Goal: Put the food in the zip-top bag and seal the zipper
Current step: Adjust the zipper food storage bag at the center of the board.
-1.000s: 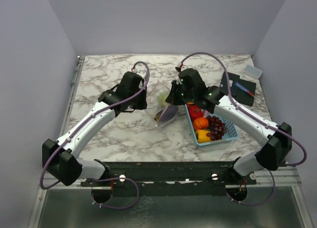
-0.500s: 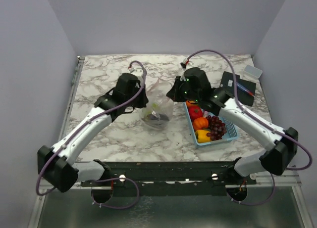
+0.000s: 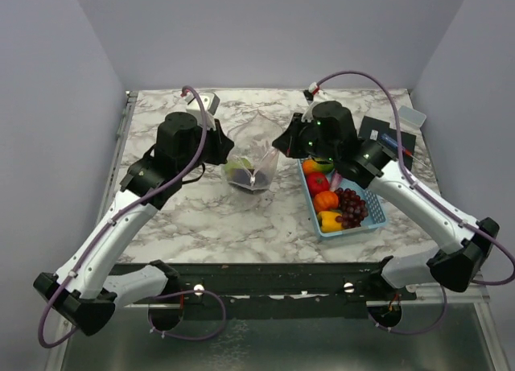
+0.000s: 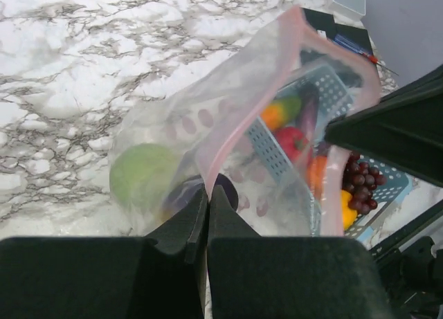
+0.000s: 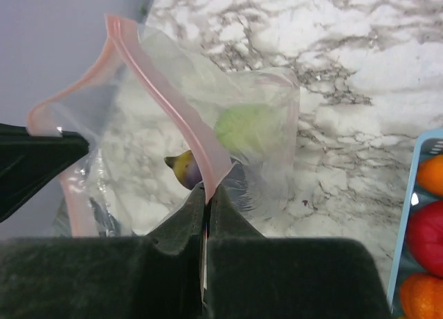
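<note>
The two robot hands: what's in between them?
The clear zip-top bag, with the green cabbage inside, stretches between the left hand and right hand; the top view shows it.

Plain pale lilac walls (image 3: 265,33) are enclosing the grey-veined marble worktop (image 3: 241,218) on three sides. A dark rail (image 3: 265,273) is running along its edge, lower in frame.

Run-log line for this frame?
left pincer: shut on zip-top bag | right pincer: shut on zip-top bag | inside: cabbage, eggplant | zipper: unsealed
</note>
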{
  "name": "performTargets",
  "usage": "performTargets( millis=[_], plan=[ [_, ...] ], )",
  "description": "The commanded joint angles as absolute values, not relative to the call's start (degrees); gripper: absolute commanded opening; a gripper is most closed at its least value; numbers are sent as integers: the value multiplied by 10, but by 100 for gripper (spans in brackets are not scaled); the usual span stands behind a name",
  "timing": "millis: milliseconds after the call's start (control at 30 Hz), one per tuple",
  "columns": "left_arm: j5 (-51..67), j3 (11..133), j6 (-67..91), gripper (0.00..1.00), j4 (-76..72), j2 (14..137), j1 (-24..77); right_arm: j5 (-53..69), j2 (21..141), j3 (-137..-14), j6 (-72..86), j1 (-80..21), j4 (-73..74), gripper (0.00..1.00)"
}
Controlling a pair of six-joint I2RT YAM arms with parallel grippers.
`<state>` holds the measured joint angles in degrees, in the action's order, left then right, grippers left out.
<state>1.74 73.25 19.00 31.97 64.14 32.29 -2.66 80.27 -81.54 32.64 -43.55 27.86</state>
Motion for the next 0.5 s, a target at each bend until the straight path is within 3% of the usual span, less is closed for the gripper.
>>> performTargets(
  millis=[0, 200, 333, 467],
  plan=[
    [-21, 669, 181, 0, 324, 673, 320, -64, 788, -791, 320, -438, 262, 1],
    [8, 609, 196, 0, 306, 732, 319, -37, 846, -757, 331, -439, 261, 0],
    [41, 652, 190, 0, 304, 675, 319, -37, 833, -781, 324, -439, 276, 1],
    [-2, 688, 185, 0, 307, 630, 319, -57, 803, -813, 314, -439, 283, 0]
  ],
)
